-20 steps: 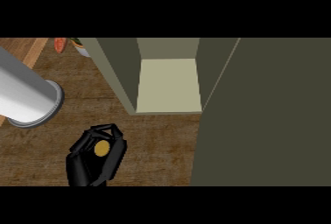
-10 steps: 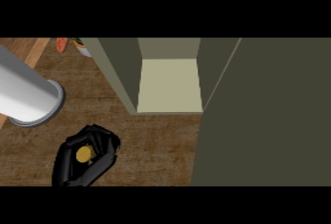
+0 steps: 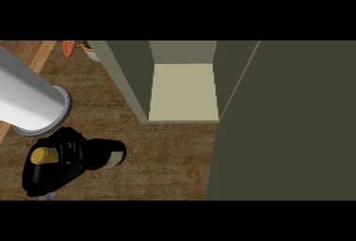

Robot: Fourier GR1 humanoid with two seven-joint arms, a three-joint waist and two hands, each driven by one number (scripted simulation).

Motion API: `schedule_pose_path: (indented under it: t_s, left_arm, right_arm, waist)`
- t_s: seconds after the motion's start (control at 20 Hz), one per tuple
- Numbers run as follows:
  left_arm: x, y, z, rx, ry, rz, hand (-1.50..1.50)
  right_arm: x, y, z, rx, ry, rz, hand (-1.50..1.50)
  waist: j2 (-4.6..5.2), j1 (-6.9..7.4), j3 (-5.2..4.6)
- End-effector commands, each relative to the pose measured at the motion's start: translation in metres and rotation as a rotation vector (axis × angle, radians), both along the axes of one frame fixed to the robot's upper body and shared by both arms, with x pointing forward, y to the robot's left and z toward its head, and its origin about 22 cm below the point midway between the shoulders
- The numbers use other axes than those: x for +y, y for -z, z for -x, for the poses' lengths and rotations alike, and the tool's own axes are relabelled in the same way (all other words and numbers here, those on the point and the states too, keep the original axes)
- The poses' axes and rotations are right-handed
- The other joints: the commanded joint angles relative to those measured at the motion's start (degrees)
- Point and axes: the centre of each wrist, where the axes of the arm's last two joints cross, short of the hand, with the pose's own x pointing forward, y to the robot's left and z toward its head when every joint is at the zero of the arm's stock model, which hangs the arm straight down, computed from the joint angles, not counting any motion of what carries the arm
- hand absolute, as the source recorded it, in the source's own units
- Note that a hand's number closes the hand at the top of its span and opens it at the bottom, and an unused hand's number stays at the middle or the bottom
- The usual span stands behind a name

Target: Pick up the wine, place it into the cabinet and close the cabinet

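The wooden counter (image 3: 160, 155) carries an olive cabinet (image 3: 181, 89) standing up and to the right of the hand (image 3: 52, 164), its door (image 3: 292, 122) swung open farther right. Far above the hand, at the counter's back edge, sits something orange and green (image 3: 76, 48), too cropped to name.

One cabinet (image 3: 184, 89) with one open door (image 3: 292, 122), one wine bottle (image 3: 104, 154), one black hand (image 3: 52, 164), one grey forearm (image 3: 28, 101), and one counter (image 3: 167, 155) bearing them.
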Motion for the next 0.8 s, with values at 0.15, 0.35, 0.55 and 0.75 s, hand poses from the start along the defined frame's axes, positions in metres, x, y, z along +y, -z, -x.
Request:
schedule_pose_path:
  t_s: [0.15,0.35,0.55,0.75]
  left_arm:
    - [-0.015,-0.022,-0.005,-0.001,0.12,0.048,1.5]
    - [-0.038,-0.042,-0.006,0.014,0.128,0.021,1.5]
    - [-0.066,-0.068,-0.011,0.018,0.144,-0.006,1.5]
    - [-0.1,-0.085,-0.002,0.043,0.233,0.045,1.5]
  right_arm:
    - [-0.005,-0.004,0.02,-0.026,-0.023,-0.038,-1.5]
    - [-0.01,-0.007,0.018,-0.023,-0.02,-0.019,-1.5]
    - [0.001,-0.012,0.014,-0.023,-0.041,-0.049,-1.5]
    - [-0.016,-0.005,0.006,-0.034,-0.026,-0.051,-1.5]
  waist:
    - [0.02,0.36,0.02]
    - [0.02,0.39,0.03]
    - [-0.02,0.44,0.02]
    - [0.01,0.36,0.07]
